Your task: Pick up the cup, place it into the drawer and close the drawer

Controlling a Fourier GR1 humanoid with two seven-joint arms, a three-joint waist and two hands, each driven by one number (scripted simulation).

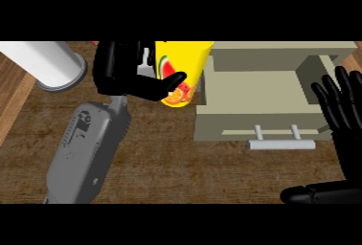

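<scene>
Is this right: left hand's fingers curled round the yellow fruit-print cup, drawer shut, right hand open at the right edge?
Not quite. The head view shows the drawer pulled open, its handle toward the robot. The rest holds: the left hand has its fingers curled round the yellow fruit-print cup, and the right hand is open at the right edge.

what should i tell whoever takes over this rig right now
Left robot hand: curled round the yellow fruit-print cup, held just left of the drawer.
Right robot hand: open, fingers up, resting at the right edge by the drawer's right side, holding nothing.
Drawer: pulled open, handle toward the robot, nothing visible inside.
White cylinder lies at upper left, not involved.
Done: cup picked up.
Left: move the cup over the drawer, set it inside, release, then push the drawer shut.
</scene>
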